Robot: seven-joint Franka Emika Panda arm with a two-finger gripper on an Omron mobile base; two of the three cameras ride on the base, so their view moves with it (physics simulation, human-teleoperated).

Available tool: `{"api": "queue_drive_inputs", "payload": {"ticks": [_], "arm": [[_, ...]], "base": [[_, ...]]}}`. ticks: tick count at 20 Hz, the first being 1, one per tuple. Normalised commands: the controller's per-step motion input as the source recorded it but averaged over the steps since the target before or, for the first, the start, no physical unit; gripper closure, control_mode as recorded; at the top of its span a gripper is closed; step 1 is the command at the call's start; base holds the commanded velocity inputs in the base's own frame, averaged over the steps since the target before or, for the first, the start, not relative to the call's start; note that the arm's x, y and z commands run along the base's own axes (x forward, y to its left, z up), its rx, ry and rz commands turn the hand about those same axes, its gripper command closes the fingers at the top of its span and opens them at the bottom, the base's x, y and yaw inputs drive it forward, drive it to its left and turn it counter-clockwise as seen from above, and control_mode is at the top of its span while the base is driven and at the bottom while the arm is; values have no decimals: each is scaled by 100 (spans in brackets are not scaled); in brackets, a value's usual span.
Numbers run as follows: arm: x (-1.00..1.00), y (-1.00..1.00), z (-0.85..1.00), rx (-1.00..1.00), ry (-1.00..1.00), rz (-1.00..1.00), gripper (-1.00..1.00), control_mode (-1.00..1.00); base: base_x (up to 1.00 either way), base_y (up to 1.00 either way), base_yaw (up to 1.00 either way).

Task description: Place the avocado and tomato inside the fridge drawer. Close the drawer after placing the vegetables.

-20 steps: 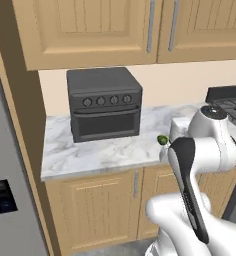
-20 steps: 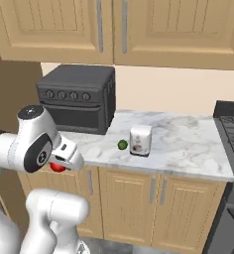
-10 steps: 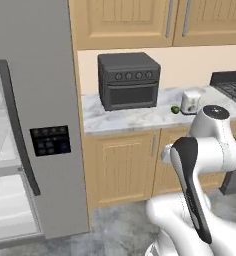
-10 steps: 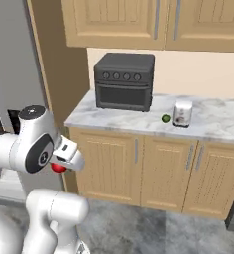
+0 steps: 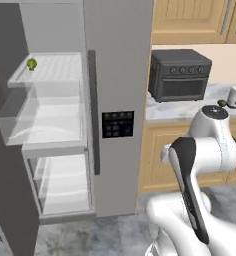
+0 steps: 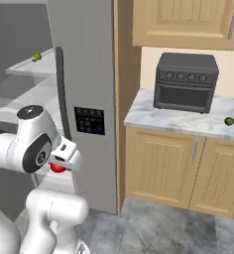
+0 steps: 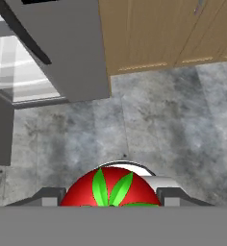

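My gripper (image 7: 110, 196) is shut on the tomato (image 7: 110, 186), a glossy red ball with a green stem, held low over the grey floor. From the right base view the tomato (image 6: 57, 168) peeks out under the hand (image 6: 64, 155), beside the fridge. The avocado (image 6: 229, 120), small and dark green, lies on the marble counter (image 6: 188, 121) far right; it also shows as the avocado (image 5: 221, 103) next to a white appliance. The fridge drawer (image 5: 40, 117), a clear frosted bin, stands pulled out in the open fridge, well left of the arm.
A yellow-green lumpy vegetable (image 5: 31, 64) sits on the white ribbed shelf (image 5: 52, 70) above the drawer. The grey fridge door (image 5: 117, 100) with its dark panel stands between the arm and the drawer. A black toaster oven (image 5: 180, 75) occupies the counter. Wooden cabinets (image 6: 173, 168) line the right.
The whole picture has shifted: the base has turned and driven left, bringing the open fridge into view and leaving the counter at the right. The tomato stays in the gripper.
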Motion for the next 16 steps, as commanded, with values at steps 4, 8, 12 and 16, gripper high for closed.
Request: {"api": "queue_drive_inputs", "payload": {"ticks": [4,8,12,16], "arm": [[0,0,0,0,0,0,100,100],[0,0,0,0,0,0,100,100],[0,0,0,0,0,0,100,100],[0,0,0,0,0,0,100,100]], "base": [[-17,83,27],[8,31,18],[41,4,6],[61,16,0]]}}
